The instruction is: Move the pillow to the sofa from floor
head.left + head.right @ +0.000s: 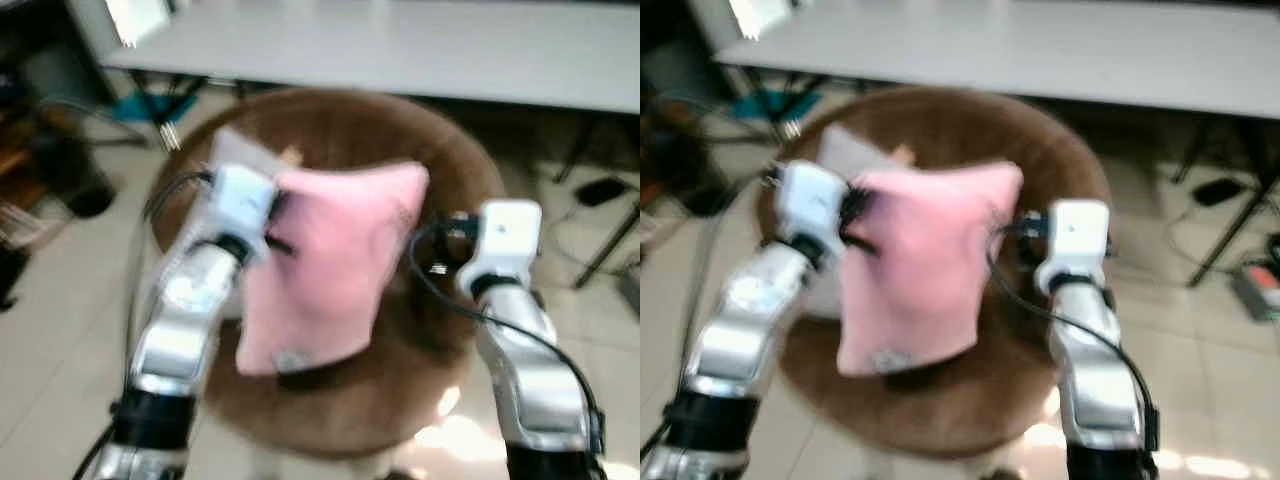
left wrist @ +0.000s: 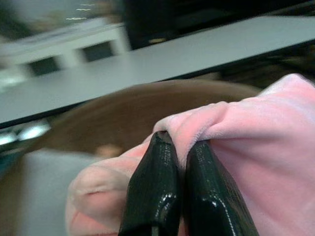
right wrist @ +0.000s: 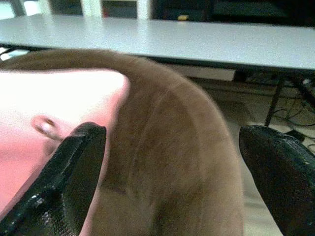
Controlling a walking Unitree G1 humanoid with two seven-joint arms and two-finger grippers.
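Left tool (image 2: 177,147) pinches pillow (image 1: 335,260); right tool (image 3: 172,162) gapes.

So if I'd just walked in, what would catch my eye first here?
Probably the pink pillow, held up over a round brown sofa. The left gripper pinches a fold of its edge, while the right gripper sits open at its other side. Behind them runs a long grey table.

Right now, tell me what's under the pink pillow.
Under the pink pillow, held by the left gripper, lies the round brown sofa; a grey cushion peeks out behind it. Whatever lies directly beneath is covered.
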